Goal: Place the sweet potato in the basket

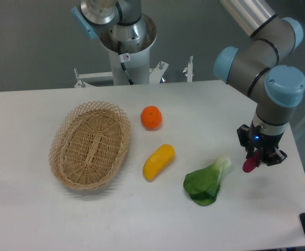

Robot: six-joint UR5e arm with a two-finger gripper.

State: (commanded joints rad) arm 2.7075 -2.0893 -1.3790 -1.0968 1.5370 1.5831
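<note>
The sweet potato [249, 164] is a small magenta tuber held at the right side of the table, well above the surface. My gripper [258, 157] is shut on it, and only the tuber's lower left end shows below the fingers. The basket [63, 137], an oval tan wicker one with an openwork rim, lies at the left of the table and is empty. It is far to the left of the gripper.
Between gripper and basket lie a leafy green vegetable [207, 182], a yellow-orange oblong vegetable [159, 161] and a round orange fruit [151, 117]. The table's right edge runs close to the gripper. The arm's base stands behind the table's far edge.
</note>
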